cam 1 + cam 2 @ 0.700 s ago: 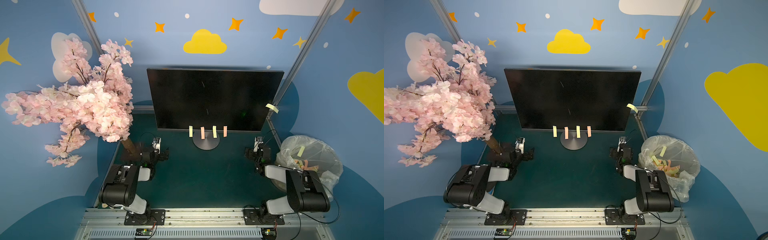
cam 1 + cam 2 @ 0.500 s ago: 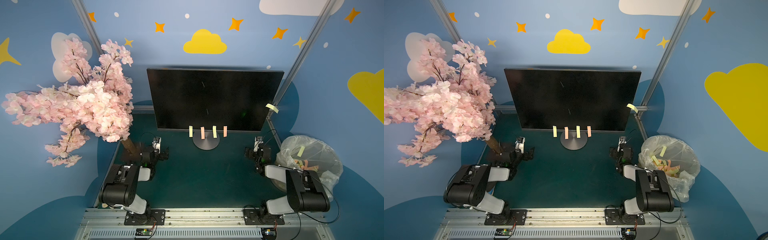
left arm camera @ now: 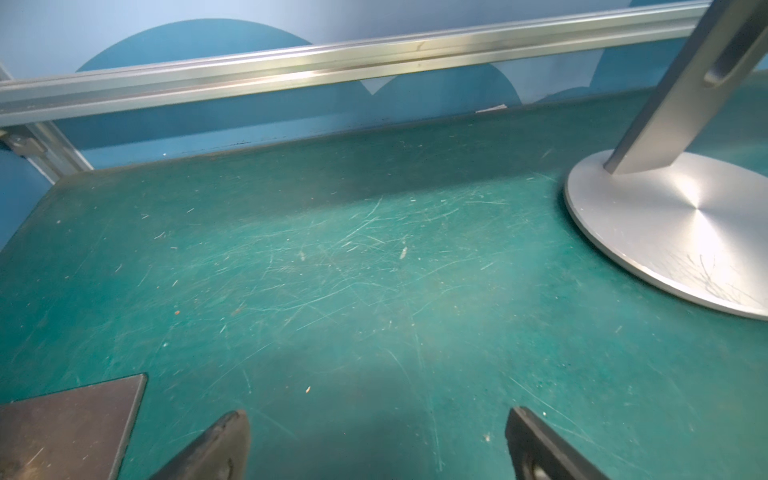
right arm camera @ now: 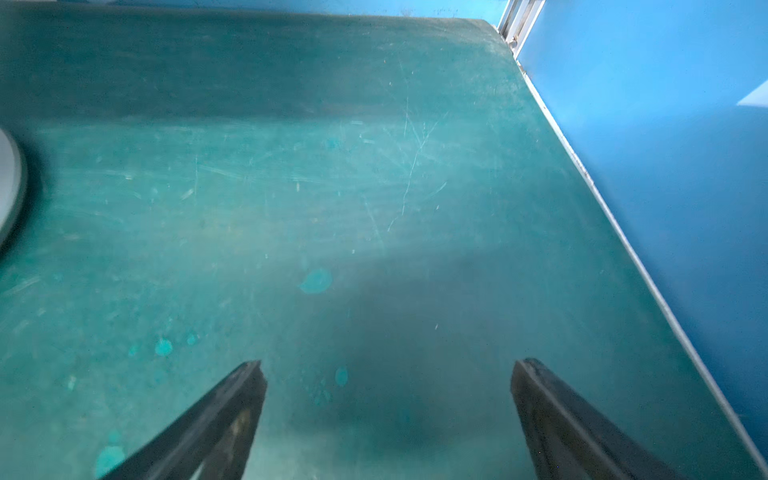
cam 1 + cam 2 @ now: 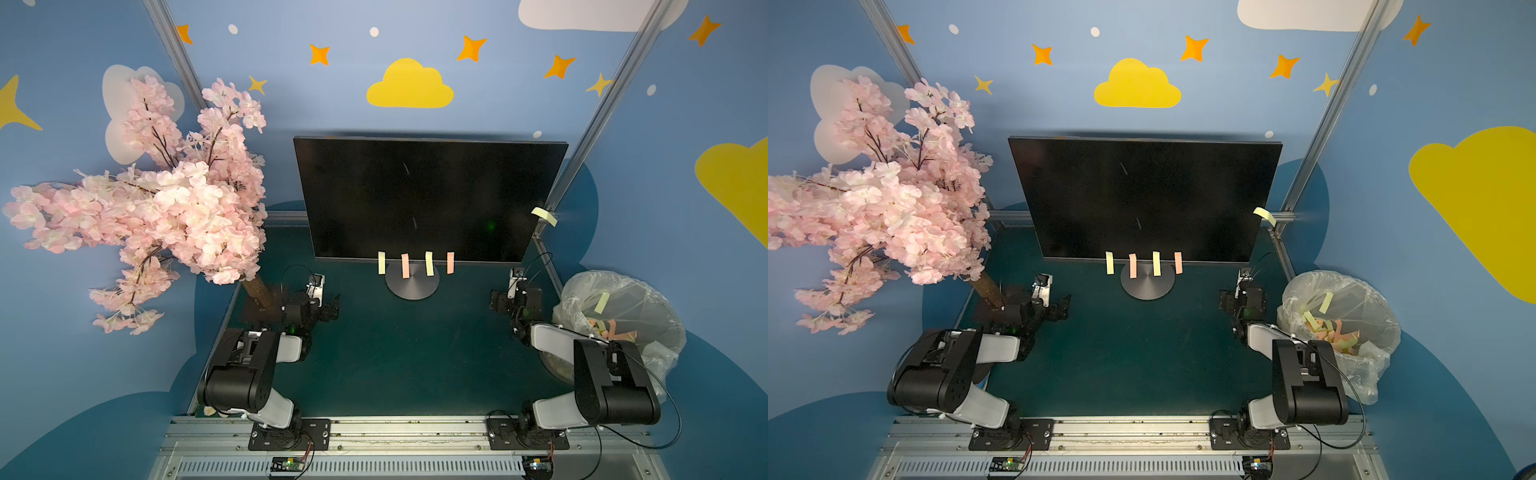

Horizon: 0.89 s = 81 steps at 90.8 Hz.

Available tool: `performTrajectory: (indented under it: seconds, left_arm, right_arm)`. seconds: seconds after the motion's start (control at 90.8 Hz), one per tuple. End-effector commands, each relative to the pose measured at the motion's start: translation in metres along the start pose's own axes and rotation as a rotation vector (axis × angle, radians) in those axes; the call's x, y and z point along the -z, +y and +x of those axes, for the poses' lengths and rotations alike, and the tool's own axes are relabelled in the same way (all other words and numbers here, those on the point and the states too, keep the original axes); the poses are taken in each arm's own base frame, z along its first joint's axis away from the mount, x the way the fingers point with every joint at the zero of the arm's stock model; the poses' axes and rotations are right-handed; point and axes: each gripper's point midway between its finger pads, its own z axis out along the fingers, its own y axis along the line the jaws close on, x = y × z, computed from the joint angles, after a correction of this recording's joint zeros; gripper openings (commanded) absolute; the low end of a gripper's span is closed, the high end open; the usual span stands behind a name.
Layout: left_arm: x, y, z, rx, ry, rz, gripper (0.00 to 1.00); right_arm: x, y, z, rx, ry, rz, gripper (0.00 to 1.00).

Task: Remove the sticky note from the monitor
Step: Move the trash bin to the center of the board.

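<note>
Left gripper (image 3: 376,415): jaws spread wide, nothing between them, low over the green mat (image 3: 332,270). Right gripper (image 4: 389,365): jaws also spread, empty. Ahead, between the two grippers, sits the round stand base (image 5: 411,286) of the monitor (image 5: 428,195). Row of four sticky notes (image 5: 405,266) hangs from the bottom bezel, well apart from both jaws. Fifth yellow note (image 5: 544,216) curls off the screen edge, beyond the right gripper.

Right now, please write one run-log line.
left pincer open | right pincer open | five pastel paper sticky notes on flat black monitor
</note>
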Motion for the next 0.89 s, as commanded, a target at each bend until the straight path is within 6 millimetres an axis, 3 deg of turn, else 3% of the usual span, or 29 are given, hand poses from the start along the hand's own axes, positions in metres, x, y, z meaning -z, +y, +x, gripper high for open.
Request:
performTrajectory:
  seconds: [0.0,0.275,0.418,0.628,0.881]
  left_arm:
    - [0.007,0.000,-0.027,-0.044,-0.049,-0.034,0.99]
    - [0.036,-0.011,-0.042,-0.012,0.033,-0.060,1.00]
    - [0.053,-0.021,-0.049,0.023,0.060,-0.052,0.99]
    - [0.084,-0.028,-0.061,0.154,0.071,-0.034,1.00]
    - [0.119,-0.044,-0.070,0.296,0.069,0.053,1.00]
  right_arm:
    - [0.014,-0.002,-0.020,-0.060,0.055,0.002,0.98]
    - [0.048,0.007,-0.011,-0.236,0.324,-0.039,0.98]
    - [0.067,0.031,-0.001,-0.318,0.418,-0.186,0.98]
    - [0.109,0.051,0.012,-0.407,0.447,-0.320,0.98]
    - [0.171,0.056,0.002,-0.481,0.405,-0.406,0.92]
